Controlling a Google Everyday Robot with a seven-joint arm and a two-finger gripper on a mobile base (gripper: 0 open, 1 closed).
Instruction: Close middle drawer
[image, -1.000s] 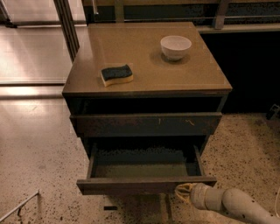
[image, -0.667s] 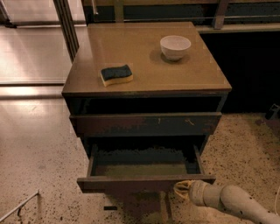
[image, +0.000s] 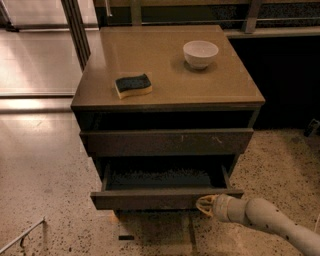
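Observation:
The middle drawer (image: 150, 199) of a dark-brown cabinet is pulled partway out, and its dull floor (image: 160, 179) shows inside. Its plain front faces me below the taller top front (image: 165, 142), which has small pale scratches. The lowest front is hidden under the open drawer. My gripper (image: 204, 205) is at the right end of the middle drawer's front, with its yellowish tip against the front face. The pale arm (image: 270, 222) comes in from the lower right.
On the cabinet top (image: 165, 60) lie a blue-and-yellow sponge (image: 133, 85) and a white bowl (image: 200, 53). Speckled floor (image: 45, 200) surrounds the cabinet. A metal post (image: 75, 30) stands at the back left and a dark wall (image: 290, 80) at the right.
The drawer front has moved inward toward the cabinet. My gripper has moved with it, staying at the front's right end.

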